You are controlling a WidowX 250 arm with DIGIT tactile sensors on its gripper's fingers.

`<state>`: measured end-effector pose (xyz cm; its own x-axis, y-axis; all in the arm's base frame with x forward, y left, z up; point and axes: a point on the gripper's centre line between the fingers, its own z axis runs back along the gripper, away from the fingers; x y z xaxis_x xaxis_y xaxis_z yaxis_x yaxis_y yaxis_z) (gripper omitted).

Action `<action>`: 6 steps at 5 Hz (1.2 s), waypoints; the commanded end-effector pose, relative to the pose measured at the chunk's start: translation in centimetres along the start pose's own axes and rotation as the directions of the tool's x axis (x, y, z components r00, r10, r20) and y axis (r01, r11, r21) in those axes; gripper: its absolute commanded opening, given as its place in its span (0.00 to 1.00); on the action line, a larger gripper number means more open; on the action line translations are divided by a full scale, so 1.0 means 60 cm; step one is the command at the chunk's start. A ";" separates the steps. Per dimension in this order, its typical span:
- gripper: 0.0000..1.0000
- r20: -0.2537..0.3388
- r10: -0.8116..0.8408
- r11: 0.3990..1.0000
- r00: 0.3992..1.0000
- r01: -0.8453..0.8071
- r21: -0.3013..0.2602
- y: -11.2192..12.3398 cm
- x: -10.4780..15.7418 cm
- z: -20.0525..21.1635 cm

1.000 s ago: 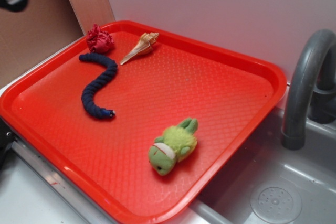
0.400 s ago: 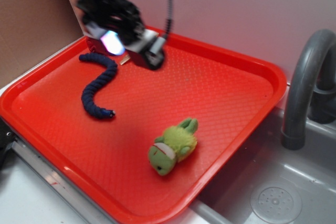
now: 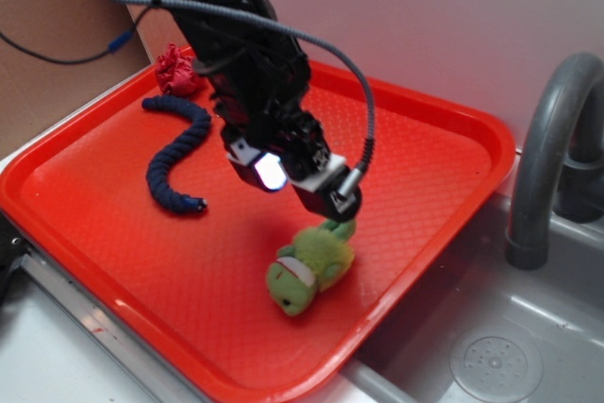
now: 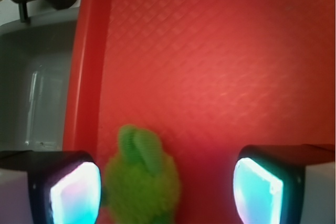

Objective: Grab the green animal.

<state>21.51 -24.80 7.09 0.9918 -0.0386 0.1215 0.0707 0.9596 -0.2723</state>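
Setting: we work over a red tray [image 3: 415, 153] set beside a grey sink [image 3: 491, 346] with a grey faucet [image 3: 547, 148] at its far side
Arm: our black arm [image 3: 236, 54] reaches in from the upper left, cable looped behind it
Pincer: our gripper [image 4: 165, 182] hangs spread wide and empty, its two lit pads [image 4: 76, 190] well apart in the wrist view
Rope: a dark blue braided rope [image 3: 175, 153] curls at the tray's left, well clear of us
Green animal: the green animal [image 3: 310, 269] lies on the tray near its front right edge, just below the gripper
Key relation: we judge its long axis runs head toward the front, feet toward the pincer; in the wrist view it sits between the pads but close to the left one, so we need a small sideways shift before descending
View difference: only the exterior view shows the head with its white-and-red band; only the wrist view shows the off-centre gap
Small things: a red crumpled object [image 3: 176, 70] sits at the far corner
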 end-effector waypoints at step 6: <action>0.00 0.067 0.029 0.914 0.997 -0.054 0.402 0.048 -0.009 0.145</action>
<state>20.42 -18.10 11.89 0.9932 0.0079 0.1158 -0.0290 0.9830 0.1814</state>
